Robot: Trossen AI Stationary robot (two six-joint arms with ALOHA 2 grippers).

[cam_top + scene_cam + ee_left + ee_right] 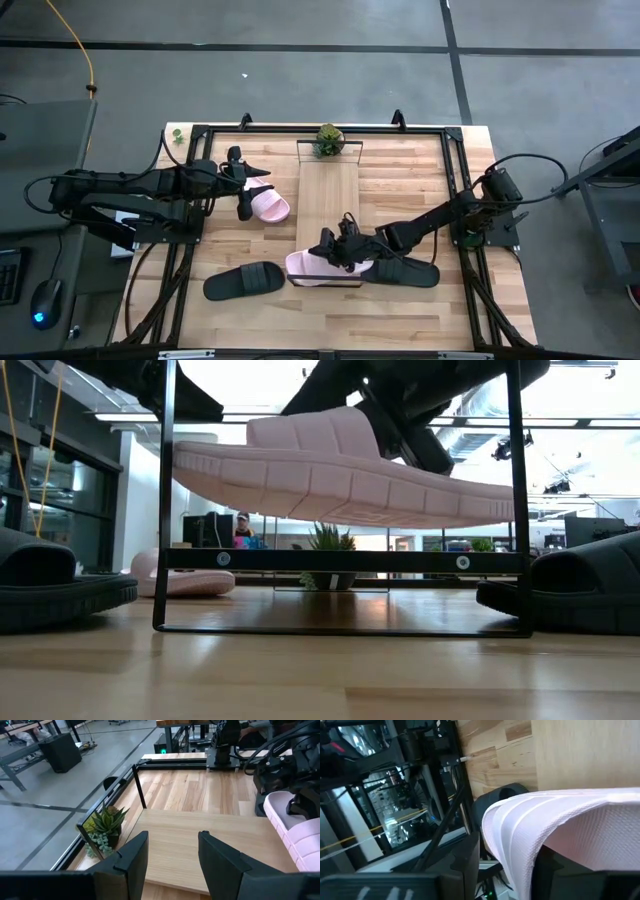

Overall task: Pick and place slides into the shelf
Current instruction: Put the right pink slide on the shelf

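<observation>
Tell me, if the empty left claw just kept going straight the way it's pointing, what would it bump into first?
Probably the shelf. The left gripper, open and empty, looks out over its bare wooden top. Farther on that line are the far end of the table and its black frame, though depth is hard to judge.

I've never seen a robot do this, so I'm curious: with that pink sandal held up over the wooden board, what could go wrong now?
1. The right end effector holds the pink slide by its strap alone, above the shelf; it might slip or tilt.
2. The slide hangs over the shelf's near end, so set down there it could overhang or tip off.
3. A black slide lies right under the right arm and might get nudged.
</observation>
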